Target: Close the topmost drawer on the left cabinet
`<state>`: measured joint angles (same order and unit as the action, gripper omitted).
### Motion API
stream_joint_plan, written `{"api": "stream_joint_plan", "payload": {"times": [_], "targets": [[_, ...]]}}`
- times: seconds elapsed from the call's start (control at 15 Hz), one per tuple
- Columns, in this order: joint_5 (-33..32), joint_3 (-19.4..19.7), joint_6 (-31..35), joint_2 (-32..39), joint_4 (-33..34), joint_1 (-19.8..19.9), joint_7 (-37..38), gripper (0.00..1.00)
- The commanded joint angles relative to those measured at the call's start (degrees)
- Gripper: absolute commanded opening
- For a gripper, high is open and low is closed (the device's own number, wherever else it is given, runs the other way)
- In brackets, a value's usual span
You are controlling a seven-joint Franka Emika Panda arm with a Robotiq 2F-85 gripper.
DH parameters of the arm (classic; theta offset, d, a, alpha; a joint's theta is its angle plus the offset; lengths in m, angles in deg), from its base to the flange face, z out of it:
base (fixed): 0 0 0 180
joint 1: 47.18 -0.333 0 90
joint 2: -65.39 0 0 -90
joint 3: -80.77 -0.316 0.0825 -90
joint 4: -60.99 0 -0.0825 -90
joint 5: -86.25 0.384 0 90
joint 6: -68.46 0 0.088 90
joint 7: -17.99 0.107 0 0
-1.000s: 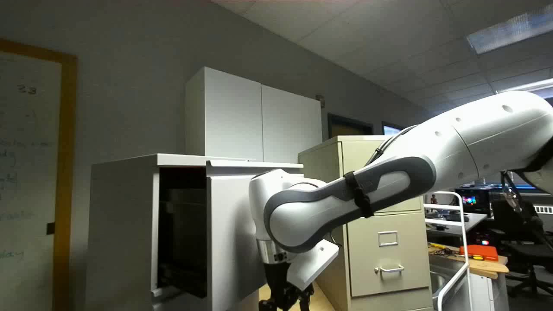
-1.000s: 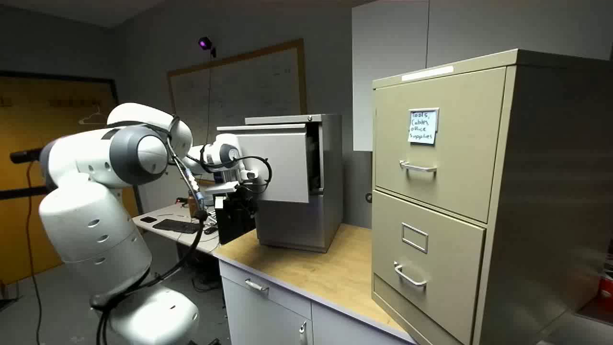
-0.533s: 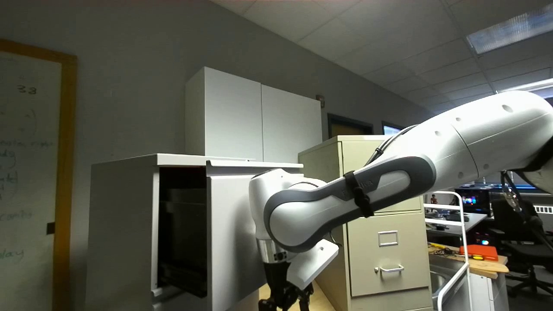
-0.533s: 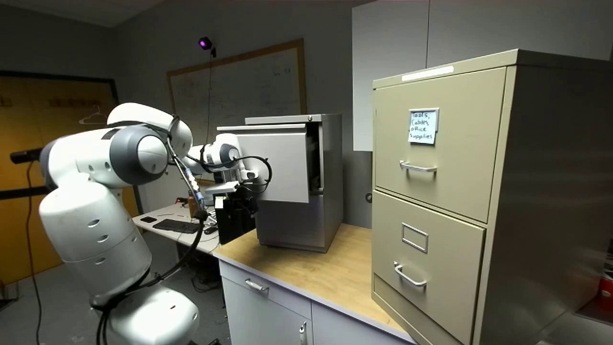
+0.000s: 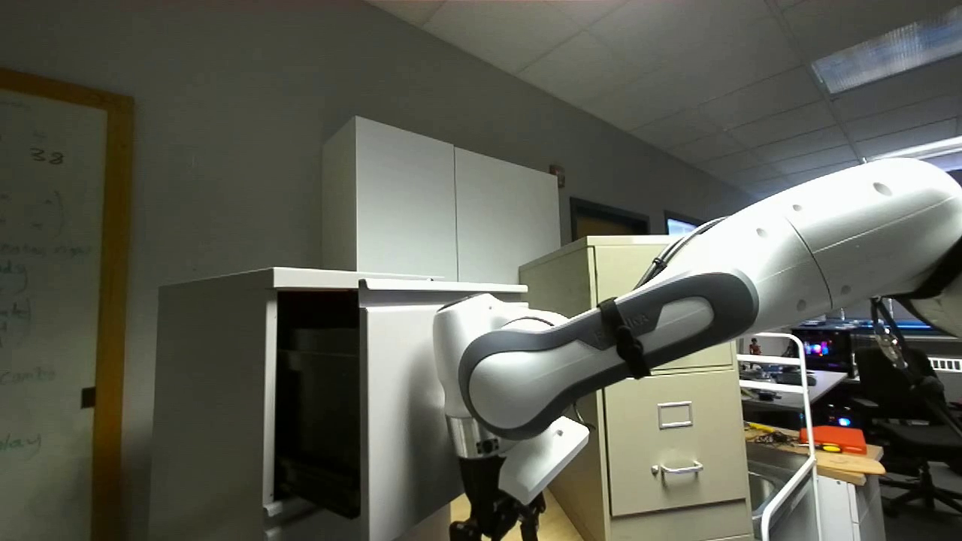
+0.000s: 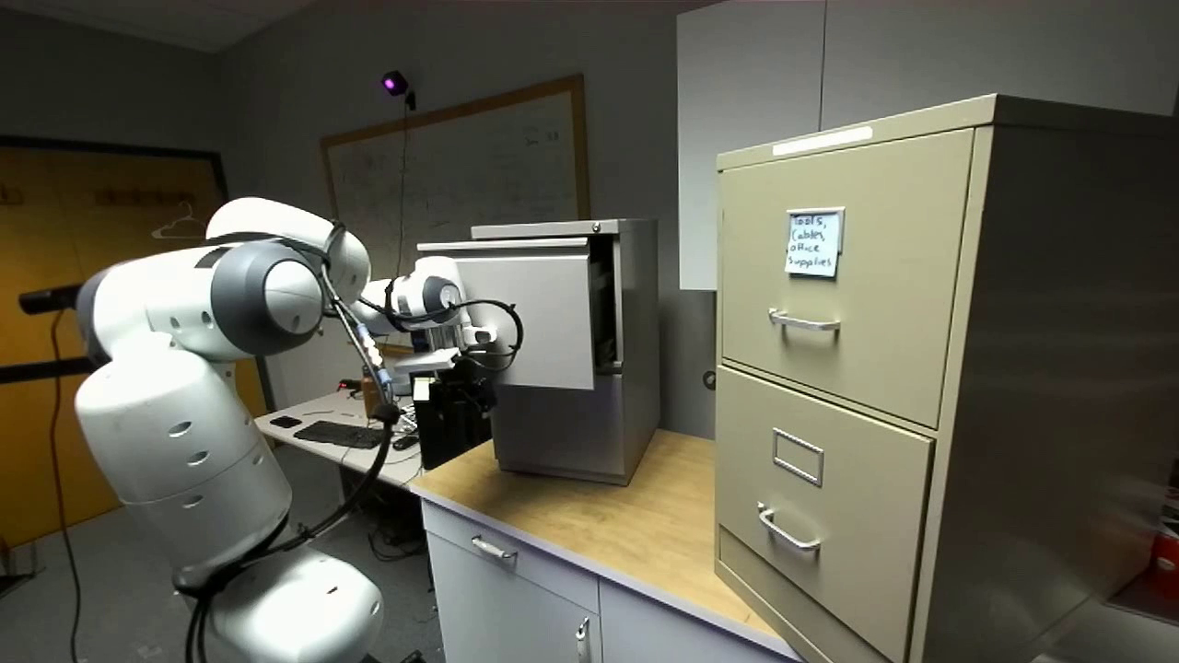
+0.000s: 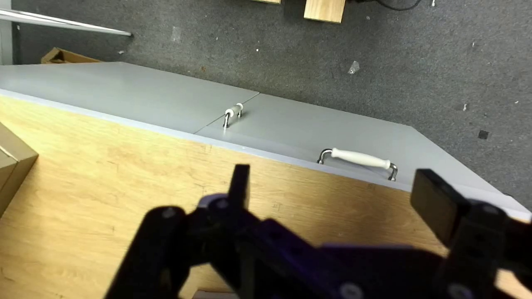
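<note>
- Cabinet (image 5: pixel 210 398): leftmost of the units in an exterior view. Pale grey, upright, flat-topped.
- Gap (image 5: pixel 319 421): dark space between the cabinet frame and the drawer (image 5: pixel 409 376). Drawer is out; closing remains to be done.
- Drawer, position: top of the cabinet, projecting rightward in that view.
- Drawer, handling: expect a stiff metal body, probably heavy, running on rails; not fragile. The smooth front (image 5: pixel 406 443) may let a contact slide if loaded at an angle.
- Drawer, contact: no grasp should be needed. Push the flat front near mid-width, square to the face, to limit binding. The lip (image 5: pixel 443 286) along the upper edge is a possible hold, but better suited to pulling.
- Drawer, orientation: front upright, facing outward from the cabinet. Long axis of the front is level, parallel to the lip; closing travel should run at right angles to it. Drawer depth is hidden.
- Gripper (image 7: pixel 334 191): next rightward. Fingers (image 7: pixel 436 207) spread apart, nothing held, directed down at the counter (image 7: pixel 104 174) in the wrist view. The arm (image 5: pixel 571 349) overlaps the front in both exterior views; contact cannot be told.
- File cabinet (image 5: pixel 646 488): farther right; not the target.
</note>
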<state>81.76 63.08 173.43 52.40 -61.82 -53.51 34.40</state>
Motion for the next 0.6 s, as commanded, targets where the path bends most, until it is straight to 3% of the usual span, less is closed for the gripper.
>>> {"api": "stream_joint_plan", "payload": {"times": [0.0,0.53], "targets": [[-0.83,1.34,0.06,0.08,0.14,-1.43,1.09,1.0],[-2.56,2.99,2.72,-4.63,0.37,-0.5,2.67,1.0]]}}
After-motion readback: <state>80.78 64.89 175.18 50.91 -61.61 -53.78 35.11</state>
